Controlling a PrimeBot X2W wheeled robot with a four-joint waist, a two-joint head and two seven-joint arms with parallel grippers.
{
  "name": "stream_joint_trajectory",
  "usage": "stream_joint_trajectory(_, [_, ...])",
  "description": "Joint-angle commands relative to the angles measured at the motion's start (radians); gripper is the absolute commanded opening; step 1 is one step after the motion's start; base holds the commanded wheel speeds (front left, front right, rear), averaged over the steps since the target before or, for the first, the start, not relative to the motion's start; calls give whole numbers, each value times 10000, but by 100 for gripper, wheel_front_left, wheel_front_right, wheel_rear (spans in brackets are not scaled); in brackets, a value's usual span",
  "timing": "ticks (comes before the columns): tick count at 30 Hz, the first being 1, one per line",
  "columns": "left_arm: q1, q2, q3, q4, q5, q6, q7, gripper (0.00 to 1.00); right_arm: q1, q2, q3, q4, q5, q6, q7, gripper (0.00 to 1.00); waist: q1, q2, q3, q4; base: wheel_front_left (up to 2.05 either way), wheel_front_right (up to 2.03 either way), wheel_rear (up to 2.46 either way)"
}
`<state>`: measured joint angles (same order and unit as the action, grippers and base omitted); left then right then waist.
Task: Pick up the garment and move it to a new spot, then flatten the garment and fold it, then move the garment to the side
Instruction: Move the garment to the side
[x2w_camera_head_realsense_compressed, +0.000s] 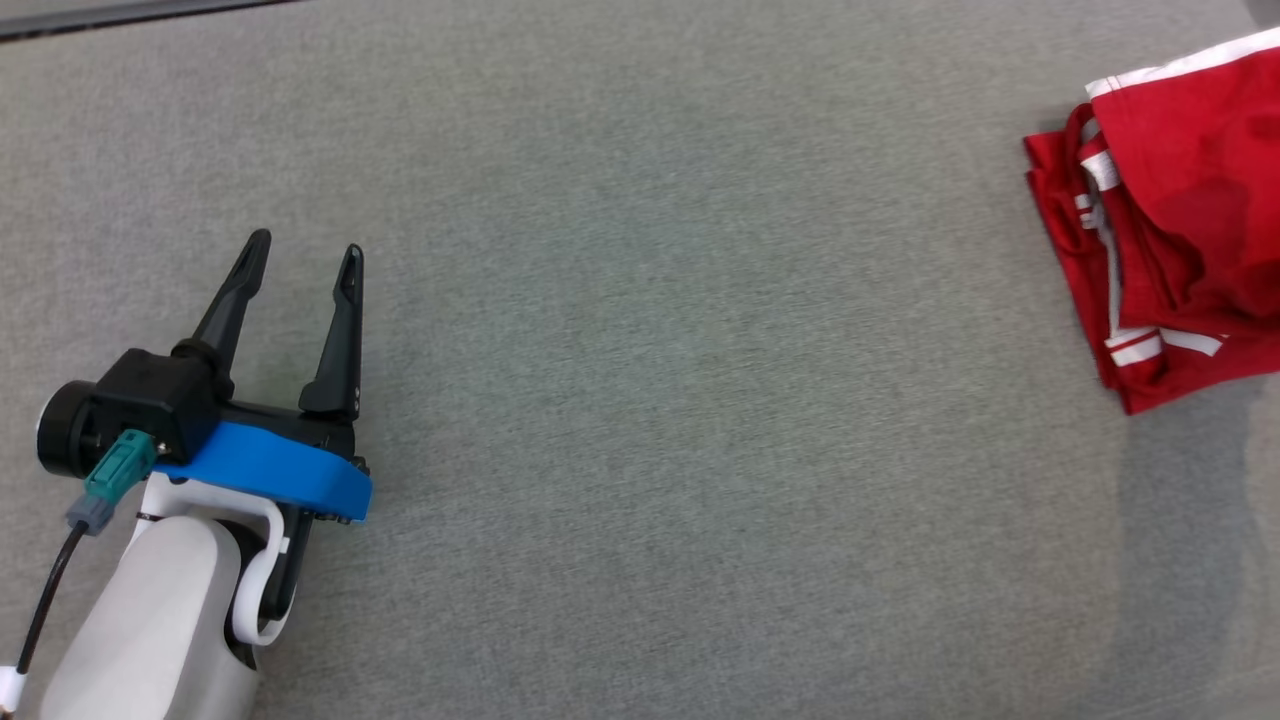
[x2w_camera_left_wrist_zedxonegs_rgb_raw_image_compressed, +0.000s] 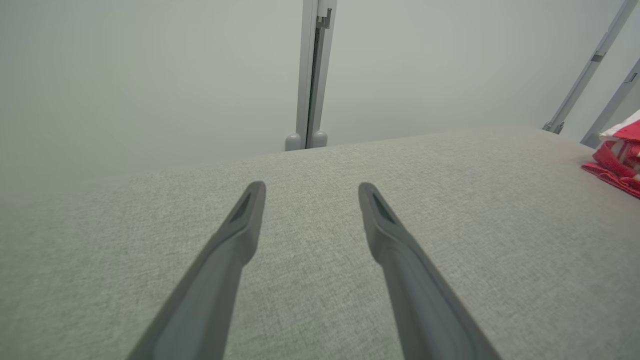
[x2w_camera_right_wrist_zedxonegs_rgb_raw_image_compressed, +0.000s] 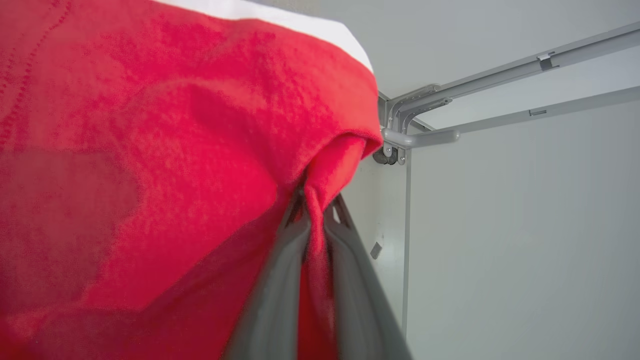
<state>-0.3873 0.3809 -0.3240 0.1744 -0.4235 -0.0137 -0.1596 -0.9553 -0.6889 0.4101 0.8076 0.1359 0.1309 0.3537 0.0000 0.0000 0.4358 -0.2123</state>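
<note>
Red cloth garment with white trim (x2w_camera_head_realsense_compressed: 1190, 200) bunched in layers at right edge of grey cloth-covered table (x2w_camera_head_realsense_compressed: 640, 400), fold pinched by right gripper (x2w_camera_right_wrist_zedxonegs_rgb_raw_image_compressed: 317, 212). Left gripper (x2w_camera_head_realsense_compressed: 305, 265) splayed, empty. Folding judged done; release right.

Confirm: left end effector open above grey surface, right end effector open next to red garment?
No. The right end effector is shut on a fold of the red garment, not open next to it; the right wrist view shows this. The left end effector is open above the grey surface.
</note>
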Motion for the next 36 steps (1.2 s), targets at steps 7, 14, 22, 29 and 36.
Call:
stream_joint_trajectory(7, [-68, 75, -13, -57, -40, 98, 9, 100, -105, 643, -1123, 930, -1211, 0, -1183, 100, 0, 0, 173, 436, 0, 0, 0])
stream_joint_trajectory(14, [328, -234, -16, 357, -249, 148, -389, 100, 364, 1539, -2600, 1284, -1440, 1, -2253, 100, 0, 0, -683, 531, 0, 0, 0])
stream_joint_trajectory(22, [1076, -637, -189, 1119, -399, 136, -788, 100, 2084, 3497, -4566, 396, 92, 0, -4161, 100, 0, 0, -2276, 678, 0, 0, 0])
stream_joint_trajectory(29, [1779, -878, -71, 1556, -539, 282, -967, 100, 4637, 4832, -4861, -1638, 354, 3, -4848, 100, 0, 0, -3342, 863, 0, 0, 0])
stream_joint_trajectory(36, [2435, -967, 137, 1868, -643, 411, -1024, 100, 6827, 5872, -4654, -3537, -68, 1, -4769, 100, 0, 0, -4132, 1098, 0, 0, 0])
